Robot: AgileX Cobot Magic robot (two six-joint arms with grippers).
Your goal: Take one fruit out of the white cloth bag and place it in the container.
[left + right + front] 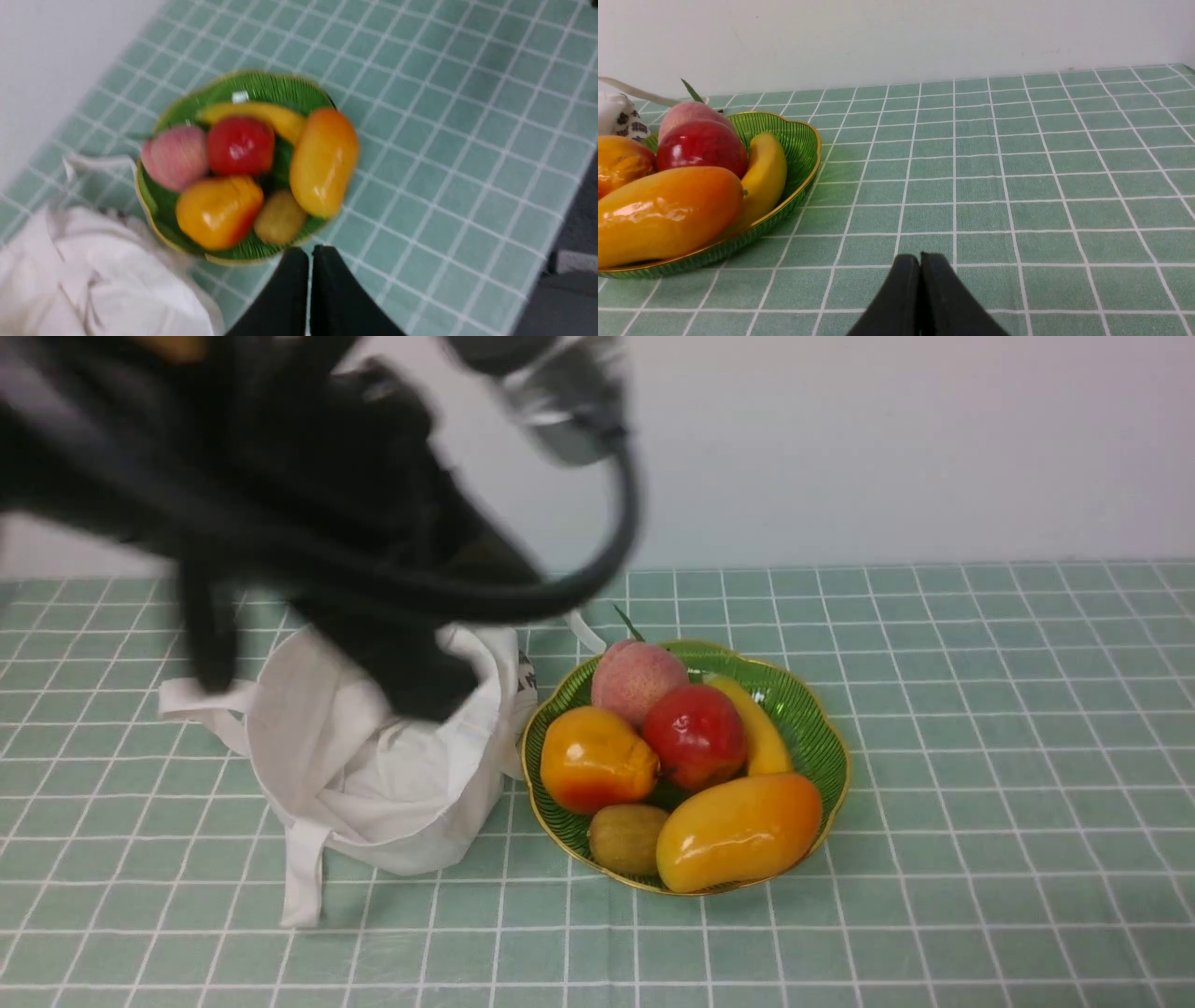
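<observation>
Pale green checked tablecloth [980, 756] is covering the whole surface, and over it the left gripper [310, 254] is hanging with its jaws pressed together and nothing between them, just off the green plate [803, 709] on its kiwi [625, 837] side. The right gripper [920, 259] is likewise sitting with jaws closed and empty, low over the cloth and apart from the plate on its mango side.

The mango [738, 831] is lying on the plate, so the placing looks done. It is resting right at the rim nearest the camera, touching the kiwi and the banana [761, 733], and seems to be overhanging the edge slightly. A nudge from either gripper could roll it off.

The white cloth bag [373, 775] is slumping against the plate on the side away from the mango. The left arm [308, 523], a dark blur, and its looping cable [597, 579] are hanging over the bag. If the cable snags the fabric, the plate could be dragged.

Beyond the plate on the mango side, open cloth is offering room for a retreat.
</observation>
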